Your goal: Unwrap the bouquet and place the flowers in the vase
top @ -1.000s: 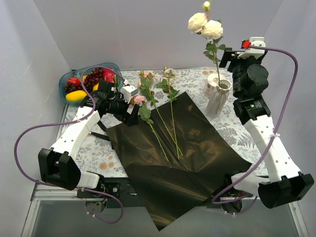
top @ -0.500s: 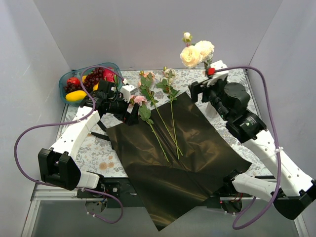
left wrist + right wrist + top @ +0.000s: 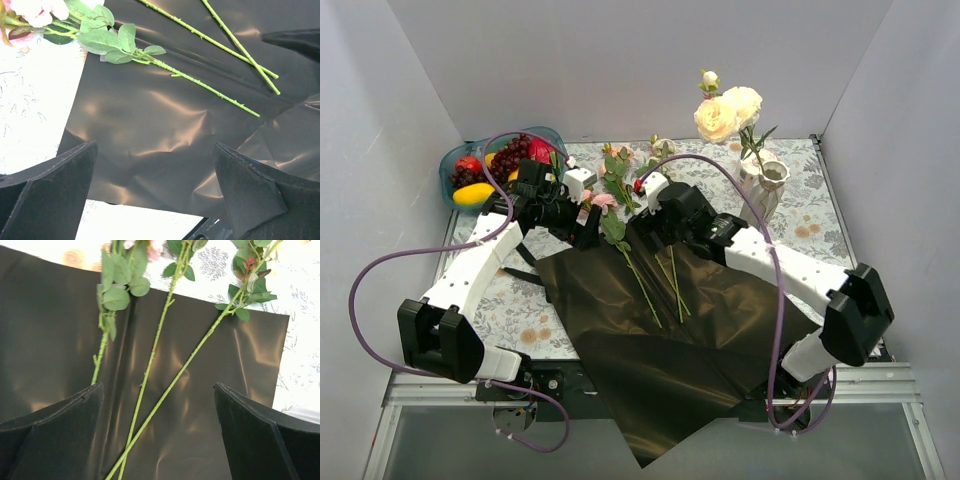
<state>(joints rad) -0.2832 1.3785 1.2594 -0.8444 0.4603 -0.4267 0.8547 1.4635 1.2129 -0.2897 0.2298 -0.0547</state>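
1. The flowers are in two groups. A cluster of cream roses [image 3: 725, 110] stands in the white vase [image 3: 765, 200] at the far right of the table. Three loose stems [image 3: 150, 365] lie flat on the opened wrapping paper [image 3: 650, 380].
2. The loose stems are laid with their leaves and blooms toward the far edge of the paper and their cut ends toward the middle of the sheet. A pink bloom [image 3: 603, 200] rests just off the paper's far left corner, on the floral tablecloth [image 3: 520, 300].
3. The wrapping paper is spread open – glossy, dark brown and creased – with its near corner hanging over the table's front edge.
4. The right gripper [image 3: 157, 387] is positioned over the loose stems, its arm reaching across the paper from the right. Its fingers [image 3: 50, 440] are spread wide, and two stems are seen in the gap between them, lying on the paper.
5. The left gripper [image 3: 155, 146] is positioned at the paper's left edge, just beside the pink bloom. Its fingers [image 3: 45, 195] are spread wide, and paper and a strip of the tablecloth are seen between them.
6. A teal fruit bowl [image 3: 450, 175] – filled with grapes and other fruit – is located at the far left corner, well apart from the vase.
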